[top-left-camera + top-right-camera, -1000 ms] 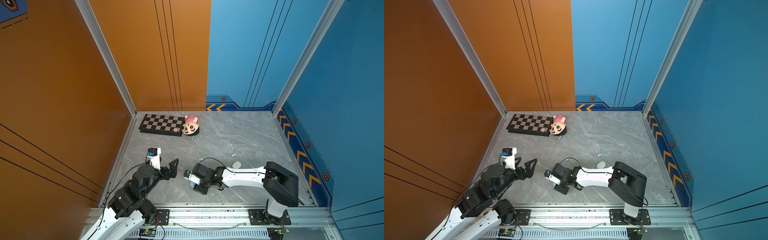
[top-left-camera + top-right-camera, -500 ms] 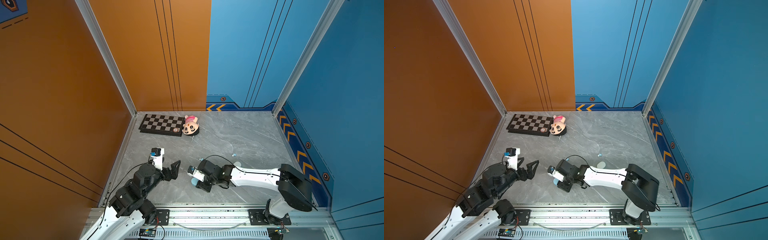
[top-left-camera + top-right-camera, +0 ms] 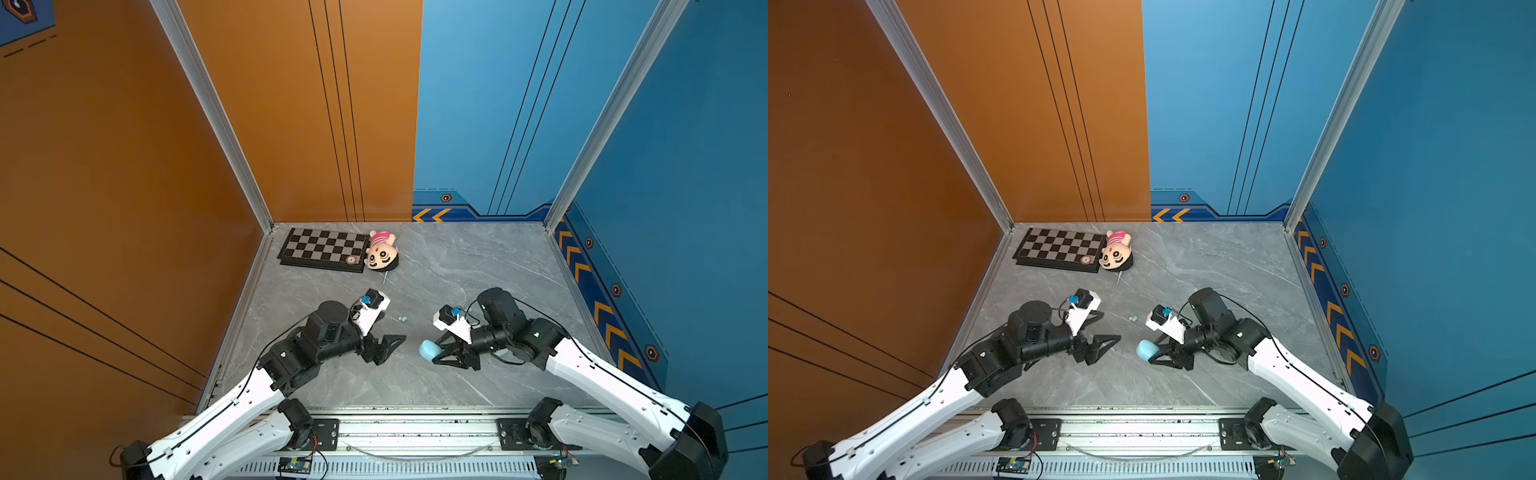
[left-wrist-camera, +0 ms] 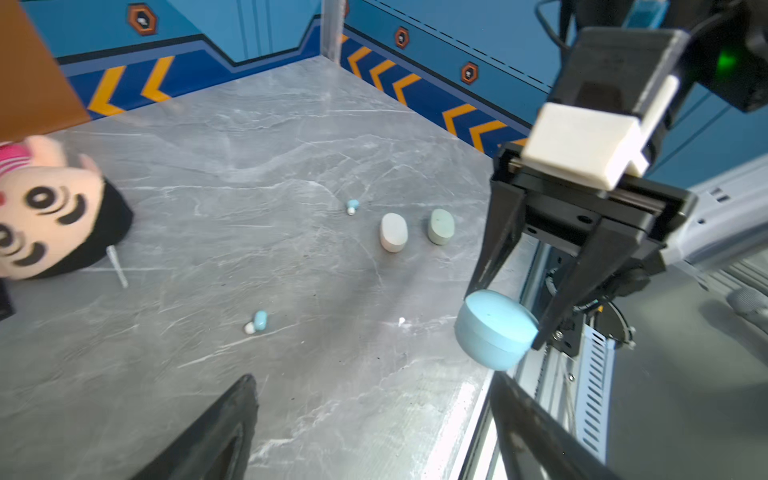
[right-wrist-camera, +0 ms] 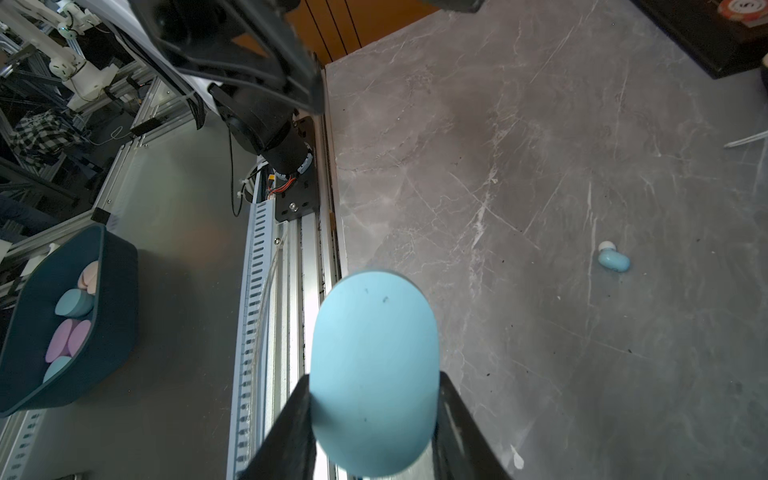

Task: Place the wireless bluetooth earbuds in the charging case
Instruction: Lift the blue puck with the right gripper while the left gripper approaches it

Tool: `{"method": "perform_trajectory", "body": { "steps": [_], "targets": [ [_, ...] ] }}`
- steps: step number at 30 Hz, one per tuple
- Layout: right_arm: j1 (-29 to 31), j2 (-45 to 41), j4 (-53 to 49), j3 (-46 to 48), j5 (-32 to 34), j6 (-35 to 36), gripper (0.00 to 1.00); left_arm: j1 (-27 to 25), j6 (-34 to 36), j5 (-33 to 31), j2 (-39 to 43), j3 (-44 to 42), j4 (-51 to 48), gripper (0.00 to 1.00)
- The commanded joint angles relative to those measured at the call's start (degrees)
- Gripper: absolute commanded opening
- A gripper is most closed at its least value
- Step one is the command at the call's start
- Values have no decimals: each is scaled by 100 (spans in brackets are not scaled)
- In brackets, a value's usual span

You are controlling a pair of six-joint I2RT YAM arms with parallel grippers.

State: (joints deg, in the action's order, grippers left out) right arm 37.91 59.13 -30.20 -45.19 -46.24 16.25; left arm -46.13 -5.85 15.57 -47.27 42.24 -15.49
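Blue charging case (image 5: pixel 374 332) in right gripper (image 4: pixel 507 318) jaws (speckled face)

Left end effector (image 3: pixel 1111 326) spread; right (image 3: pixel 432 353) clenched.

The case (image 3: pixel 1143 350) sits in my right tool (image 3: pixel 1152 354); an earbud (image 3: pixel 1133 319) lies on the desk (image 3: pixel 1225 270) at eleven o'clock, my left tool (image 3: pixel 1111 326) at ten.

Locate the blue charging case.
In both top views, the blue charging case is clamped in the right gripper, near the front middle, opposite the left gripper.
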Motion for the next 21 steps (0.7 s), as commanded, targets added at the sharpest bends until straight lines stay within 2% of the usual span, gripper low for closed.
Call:
{"method": "perform_trajectory", "body": {
  "steps": [1, 9, 21],
  "targets": [
    [-90, -26, -898, -184, -401, 587, 24, -344, 538, 550, -290, 231, 249, 82],
    [-100, -12, -1422, -761, -636, 889, 23, -850, 774, 1056, -556, 305, 245, 80],
    [51, 86, -1430, -1097, -527, 891, 23, -1047, 779, 1419, -925, 418, 634, 60]
  ]
}}
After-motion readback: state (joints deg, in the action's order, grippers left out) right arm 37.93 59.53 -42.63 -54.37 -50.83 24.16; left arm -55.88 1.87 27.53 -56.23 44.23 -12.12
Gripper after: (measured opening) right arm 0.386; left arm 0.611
